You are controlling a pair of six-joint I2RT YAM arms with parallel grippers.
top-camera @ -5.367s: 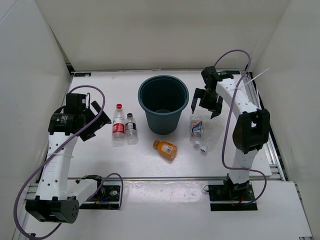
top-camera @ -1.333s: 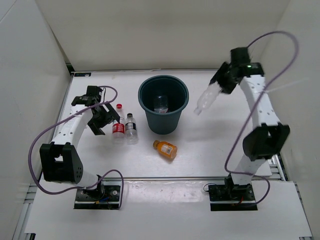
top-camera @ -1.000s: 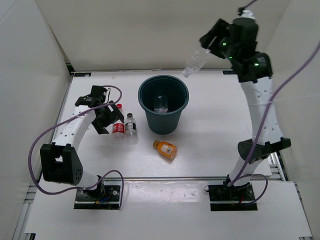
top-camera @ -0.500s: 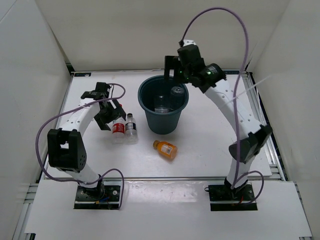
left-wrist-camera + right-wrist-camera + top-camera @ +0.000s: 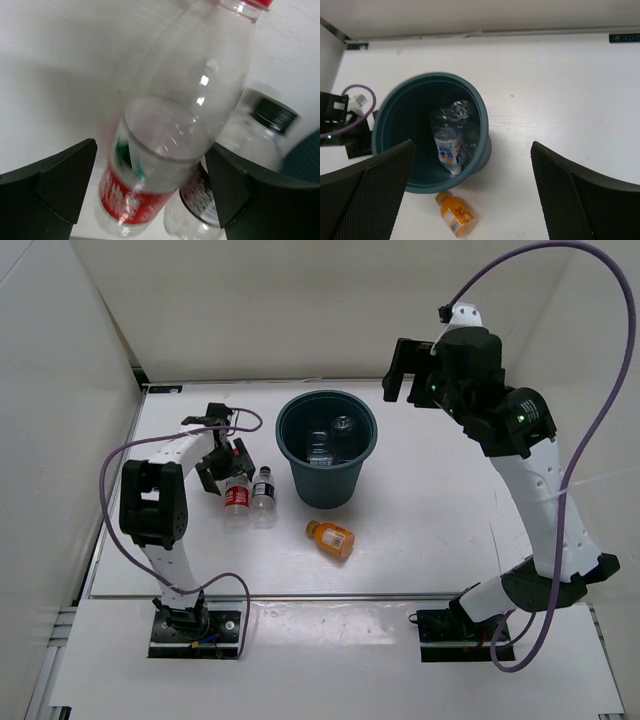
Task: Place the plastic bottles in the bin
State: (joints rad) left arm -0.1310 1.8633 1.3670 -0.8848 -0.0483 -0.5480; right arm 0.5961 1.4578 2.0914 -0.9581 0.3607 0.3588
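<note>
The round dark teal-green plastic bin (image 5: pixel 325 485) already has two bottles lying inside it, a clear one with a blue and white label (image 5: pixel 446 147) and a plain clear one (image 5: pixel 343 427). The step in hand looks to be the left arm's pick on the bin's left side. To do it well, the left gripper (image 5: pixel 224 465) should settle low enough to close across the firm labelled middle of the clear red-capped, red-label plastic bottle (image 5: pixel 165 135), squeezing only gently, since thin empty plastic dents and can squirt out. It should also keep its bin-side finger clear of the clear black-capped, dark-label bottle (image 5: pixel 235 137), which lies just beside the red-capped one, between it and the bin, and could be nudged or caught in the pinch. Once gripped, the bottle needs lifting well over the bin's wide rim before release. The right gripper (image 5: pixel 403 375) hangs high, above and to the right of the bin, its fingers spread wide and holding nothing. The left gripper's fingers (image 5: pixel 55 185) are also wide apart, straddling the red-capped bottle with a gap on the side away from the bin; I cannot tell if the other finger touches. The short orange plastic bottle (image 5: pixel 331 538) lies on its side just in front of the bin, untouched.
</note>
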